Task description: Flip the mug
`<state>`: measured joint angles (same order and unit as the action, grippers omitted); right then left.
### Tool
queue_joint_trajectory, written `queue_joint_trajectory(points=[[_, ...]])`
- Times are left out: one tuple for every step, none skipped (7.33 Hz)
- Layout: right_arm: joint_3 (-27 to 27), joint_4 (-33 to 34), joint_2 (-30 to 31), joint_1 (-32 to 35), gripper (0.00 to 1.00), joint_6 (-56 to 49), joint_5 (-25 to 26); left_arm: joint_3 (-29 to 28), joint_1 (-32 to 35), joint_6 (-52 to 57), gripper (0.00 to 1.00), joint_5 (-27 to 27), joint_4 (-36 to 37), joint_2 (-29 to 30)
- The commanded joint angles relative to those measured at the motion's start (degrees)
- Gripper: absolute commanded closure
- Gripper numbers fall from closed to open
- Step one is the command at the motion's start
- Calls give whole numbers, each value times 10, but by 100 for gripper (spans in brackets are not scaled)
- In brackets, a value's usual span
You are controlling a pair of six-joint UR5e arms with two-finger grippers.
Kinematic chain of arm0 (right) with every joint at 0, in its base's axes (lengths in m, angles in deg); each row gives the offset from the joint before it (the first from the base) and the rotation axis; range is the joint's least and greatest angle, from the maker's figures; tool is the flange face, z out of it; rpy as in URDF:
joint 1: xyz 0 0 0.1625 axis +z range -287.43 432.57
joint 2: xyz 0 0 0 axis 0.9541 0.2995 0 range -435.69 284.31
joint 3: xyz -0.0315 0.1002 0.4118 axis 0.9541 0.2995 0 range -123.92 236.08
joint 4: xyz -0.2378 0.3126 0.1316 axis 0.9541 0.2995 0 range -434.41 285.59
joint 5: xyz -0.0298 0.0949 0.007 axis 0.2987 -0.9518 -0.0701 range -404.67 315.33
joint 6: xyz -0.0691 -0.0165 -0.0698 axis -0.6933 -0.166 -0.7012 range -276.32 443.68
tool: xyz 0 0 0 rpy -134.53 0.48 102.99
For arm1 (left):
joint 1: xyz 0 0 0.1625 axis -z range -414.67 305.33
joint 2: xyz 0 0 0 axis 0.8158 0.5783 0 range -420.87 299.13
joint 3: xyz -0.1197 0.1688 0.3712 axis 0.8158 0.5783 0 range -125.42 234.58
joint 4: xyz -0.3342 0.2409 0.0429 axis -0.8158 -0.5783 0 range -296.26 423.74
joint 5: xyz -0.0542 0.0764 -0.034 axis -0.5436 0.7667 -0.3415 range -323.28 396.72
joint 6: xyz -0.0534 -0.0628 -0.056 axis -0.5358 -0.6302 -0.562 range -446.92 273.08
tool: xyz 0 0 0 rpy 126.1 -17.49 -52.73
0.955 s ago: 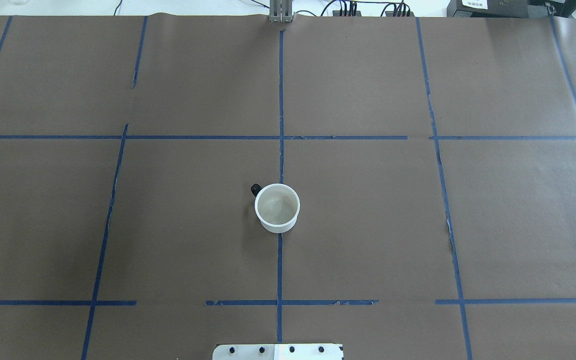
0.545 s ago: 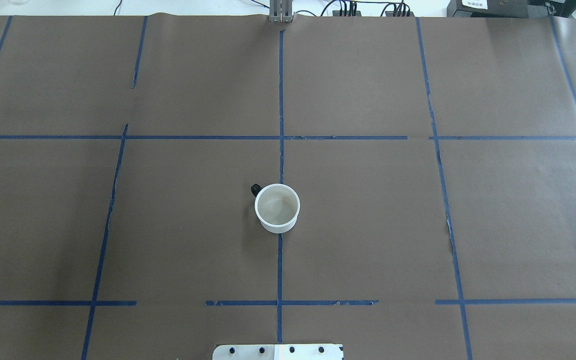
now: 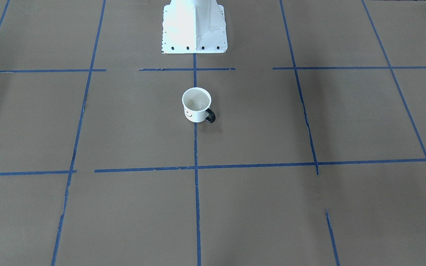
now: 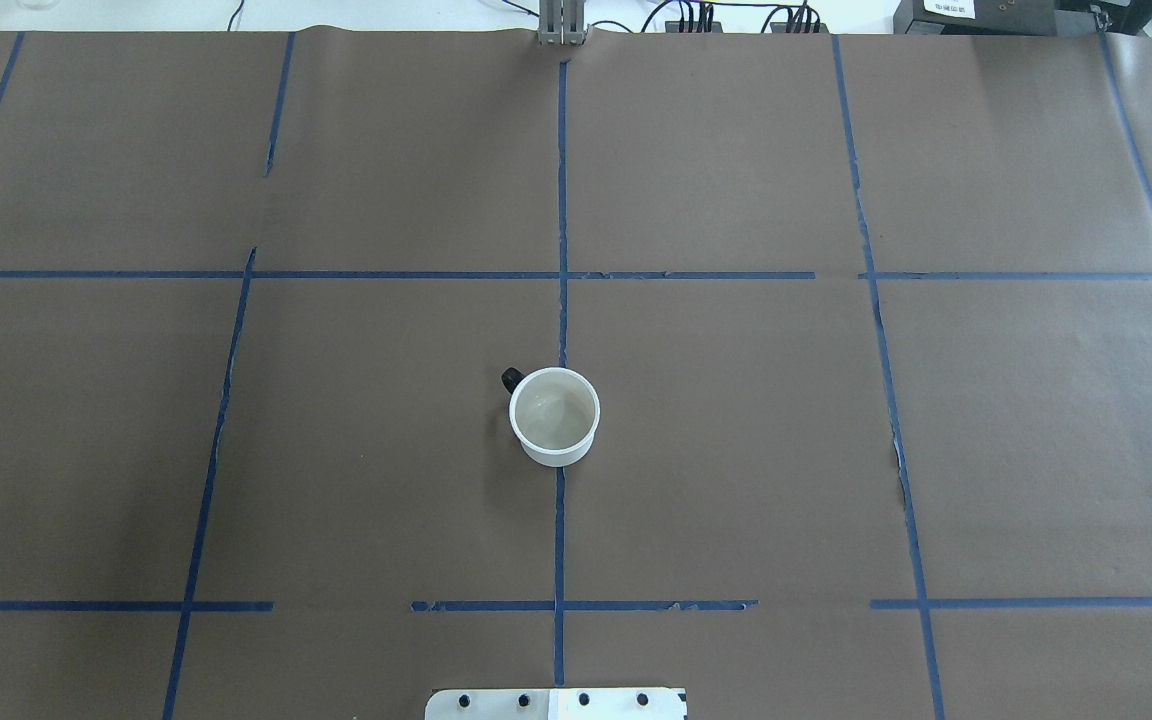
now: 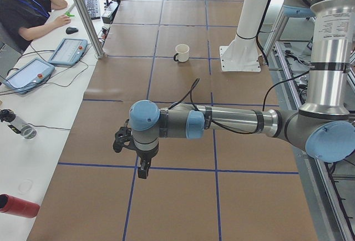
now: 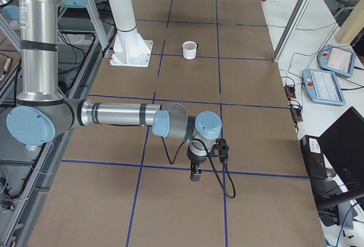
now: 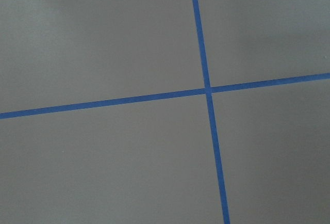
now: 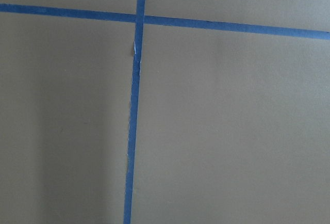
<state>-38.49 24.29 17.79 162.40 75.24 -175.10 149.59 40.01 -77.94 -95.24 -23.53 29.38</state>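
Observation:
The small white mug (image 4: 554, 415) stands upright, mouth up, on the brown paper near the table's middle, on the centre blue tape line. Its black handle (image 3: 210, 115) and smiley face show in the front-facing view. It also shows in the left view (image 5: 181, 53) and the right view (image 6: 190, 49). My left gripper (image 5: 143, 170) hangs far from the mug near the table's left end. My right gripper (image 6: 195, 174) hangs far from it near the right end. I cannot tell whether either is open or shut. Both wrist views show only paper and tape.
The white robot pedestal (image 3: 194, 26) stands just behind the mug. A seated operator (image 5: 22, 8), tablets (image 5: 69, 51) and a red bottle (image 5: 16, 205) are along the far side of the table. A teach pendant (image 6: 335, 59) lies off the table's edge.

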Motion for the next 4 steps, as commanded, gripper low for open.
queue_joint_trajectory(points=[[0, 0, 0, 0, 0, 0, 0, 25, -35, -74, 0, -2, -1, -1], [0, 0, 0, 0, 0, 0, 0, 25, -35, -75, 0, -4, 0, -3], [0, 0, 0, 0, 0, 0, 0, 19, -35, -75, 0, -4, 1, -7], [0, 0, 0, 0, 0, 0, 0, 18, -36, -75, 0, -3, 2, -7]])
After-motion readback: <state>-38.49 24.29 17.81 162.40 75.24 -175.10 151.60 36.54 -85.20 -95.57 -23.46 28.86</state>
